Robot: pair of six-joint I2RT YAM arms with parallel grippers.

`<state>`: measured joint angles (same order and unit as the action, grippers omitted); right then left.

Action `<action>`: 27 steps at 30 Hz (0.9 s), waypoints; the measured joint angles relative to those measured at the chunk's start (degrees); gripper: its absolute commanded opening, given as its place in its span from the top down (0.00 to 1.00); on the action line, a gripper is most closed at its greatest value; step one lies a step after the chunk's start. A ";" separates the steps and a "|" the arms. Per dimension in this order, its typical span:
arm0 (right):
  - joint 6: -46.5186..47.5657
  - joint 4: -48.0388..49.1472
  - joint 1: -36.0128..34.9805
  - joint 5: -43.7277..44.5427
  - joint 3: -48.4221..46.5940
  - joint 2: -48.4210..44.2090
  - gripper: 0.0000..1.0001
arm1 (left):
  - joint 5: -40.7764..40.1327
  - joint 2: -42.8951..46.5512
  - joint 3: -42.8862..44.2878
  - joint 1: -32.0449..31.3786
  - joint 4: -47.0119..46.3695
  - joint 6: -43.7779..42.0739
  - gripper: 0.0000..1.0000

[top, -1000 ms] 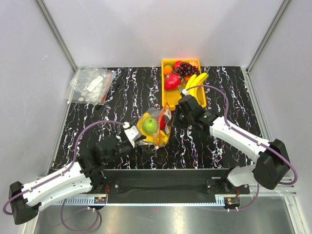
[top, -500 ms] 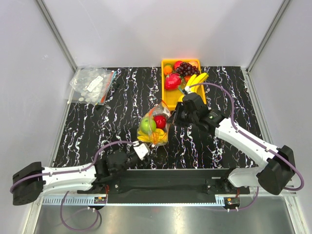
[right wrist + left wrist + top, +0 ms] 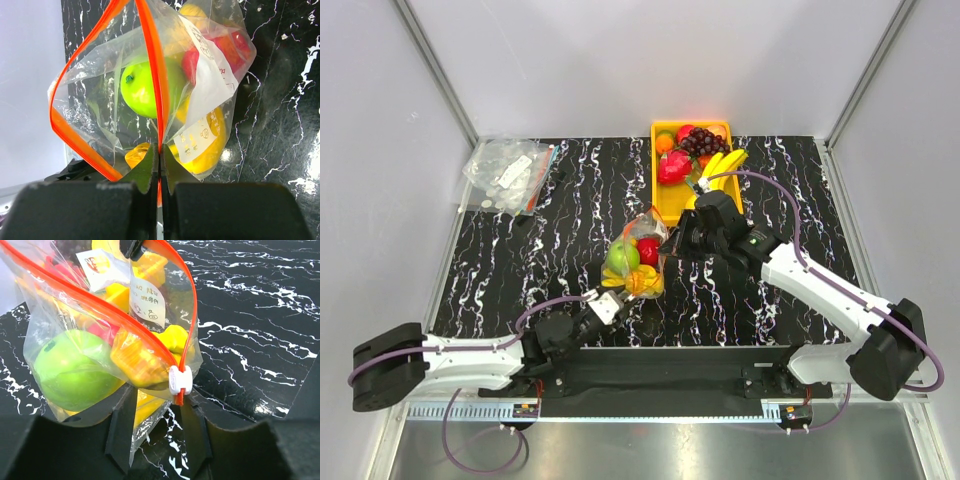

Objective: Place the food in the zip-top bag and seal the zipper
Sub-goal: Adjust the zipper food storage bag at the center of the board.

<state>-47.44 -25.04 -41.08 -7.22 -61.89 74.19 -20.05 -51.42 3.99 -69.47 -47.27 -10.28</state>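
Observation:
The zip-top bag (image 3: 638, 262) lies mid-table, holding a green apple (image 3: 623, 258), a red fruit (image 3: 648, 250) and yellow pieces. Its mouth gapes, with the red-orange zipper (image 3: 150, 65) split into two strips. My right gripper (image 3: 670, 243) is shut on one strip, partway along (image 3: 159, 150). In the left wrist view the white slider (image 3: 180, 380) sits at the bag's near corner. My left gripper (image 3: 157, 395) is open, a finger on each side of that corner just below the slider, and bare table shows between them.
A yellow tray (image 3: 665, 200) with strawberry, grapes and bananas stands at the back, just behind the right gripper. A pile of clear packets (image 3: 508, 172) lies at the back left. The left arm stretches low along the near edge.
My left arm has lowered a little, and its jaws have narrowed around the bag's near corner. The right gripper still pinches one zipper strip partway along.

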 measured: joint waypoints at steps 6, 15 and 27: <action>0.00 0.02 0.00 -0.02 0.09 0.00 1.00 | -0.26 -1.68 -0.02 -0.35 -3.04 -0.26 0.94; 0.09 -1.05 0.00 1.40 2.58 -4.85 1.00 | -0.83 3.50 -0.02 -0.37 -1.77 0.85 1.00; 0.28 -3.23 -5.75 4.92 9.27 -13.99 0.89 | 14.56 13.99 -0.61 13.14 1.84 7.72 1.00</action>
<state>-47.16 -28.27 -46.83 -2.31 -52.62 60.20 -5.50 -37.43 3.38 -56.34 -45.43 -2.57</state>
